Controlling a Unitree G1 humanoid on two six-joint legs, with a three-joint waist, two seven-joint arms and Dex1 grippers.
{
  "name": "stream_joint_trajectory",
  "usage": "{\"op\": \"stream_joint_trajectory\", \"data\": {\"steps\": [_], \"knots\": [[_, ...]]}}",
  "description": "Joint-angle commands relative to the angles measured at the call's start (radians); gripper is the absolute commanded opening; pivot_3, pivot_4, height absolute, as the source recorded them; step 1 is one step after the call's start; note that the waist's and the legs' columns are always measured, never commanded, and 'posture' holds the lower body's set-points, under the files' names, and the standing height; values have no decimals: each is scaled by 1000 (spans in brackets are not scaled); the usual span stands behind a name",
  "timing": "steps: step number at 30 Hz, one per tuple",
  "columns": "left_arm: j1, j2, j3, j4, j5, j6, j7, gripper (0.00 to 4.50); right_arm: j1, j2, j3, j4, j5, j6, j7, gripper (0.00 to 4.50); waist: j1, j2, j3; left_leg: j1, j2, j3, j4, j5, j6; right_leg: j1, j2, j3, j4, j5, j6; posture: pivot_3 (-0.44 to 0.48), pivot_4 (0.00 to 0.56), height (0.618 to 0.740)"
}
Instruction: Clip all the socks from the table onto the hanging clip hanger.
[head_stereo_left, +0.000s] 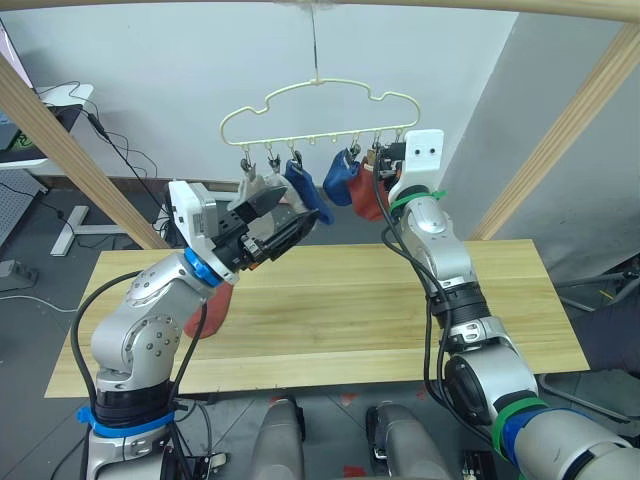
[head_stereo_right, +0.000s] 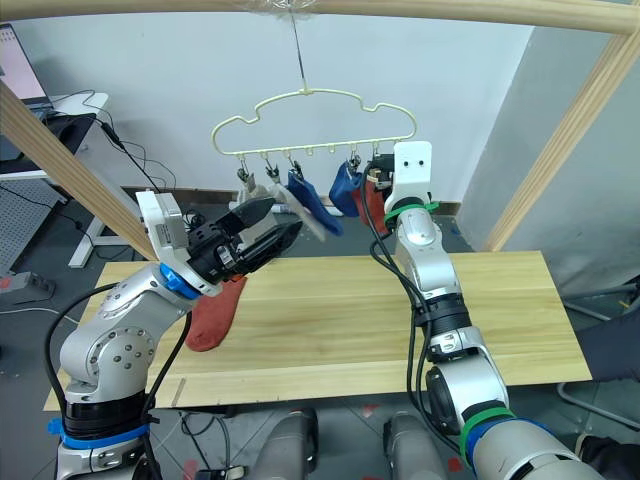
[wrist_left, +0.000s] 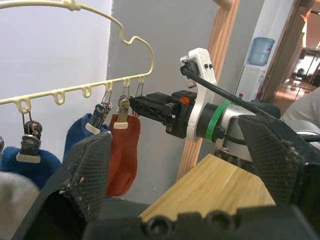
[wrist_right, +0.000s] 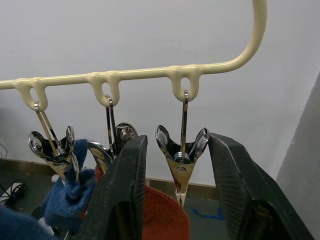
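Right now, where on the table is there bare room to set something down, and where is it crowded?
The table is bare from the red sock near its left end across to the right end. It is crowded up at the hanger, where both the left gripper and right gripper reach among clipped socks.

Socks (head_stereo_right: 300, 200) on clip hanger (head_stereo_right: 310, 110); one sock (head_stereo_right: 215, 315) on table (head_stereo_right: 400, 330)

Pale-yellow clip hanger (head_stereo_left: 318, 105) with shiny silver metal clips (wrist_right: 181, 150). Hanging on it: light grey sock (head_stereo_left: 262, 192), two blue socks (head_stereo_left: 305, 188), rust-red sock (wrist_left: 123, 155). Another rust-red sock (head_stereo_right: 216, 313) lies on the light wooden table (head_stereo_left: 350, 300), visible plank grain. Black fingers on both grippers; green band on right arm, blue band on left. White-grey wall behind.
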Motion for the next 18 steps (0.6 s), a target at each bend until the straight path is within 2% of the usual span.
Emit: {"op": "stream_joint_trajectory", "data": {"steps": [1, 11, 17, 18], "knots": [[-11, 11, 4, -48, -13, -19, 0, 4500, -34, 4, -14, -17, -3, -26, -3, 1952, 0, 0, 0, 0, 0, 0, 0, 0, 0, 0, 0, 0, 0, 0, 0, 121, 224, 740], [-7, 9, -2, -51, -10, -20, 4, 4500, -55, 5, -21, 19, 5, -48, 0, 1952, 0, 0, 0, 0, 0, 0, 1, 0, 0, 0, 0, 0, 1, 0, 0, 122, 225, 740], [-4, 6, -6, -56, -12, -18, 9, 4500, -62, 2, -24, 31, 6, -60, 4, 99, 0, 0, 0, 0, 0, 0, 1, 0, 0, 0, 0, 0, 2, 0, 0, 123, 226, 740], [-3, 4, -7, -57, -12, -17, 10, 4500, -62, 1, -25, 31, 5, -61, 4, 28, 0, 0, 0, 0, 0, 0, 1, 0, 0, 0, 0, 0, 2, 0, 0, 123, 226, 740]]}}
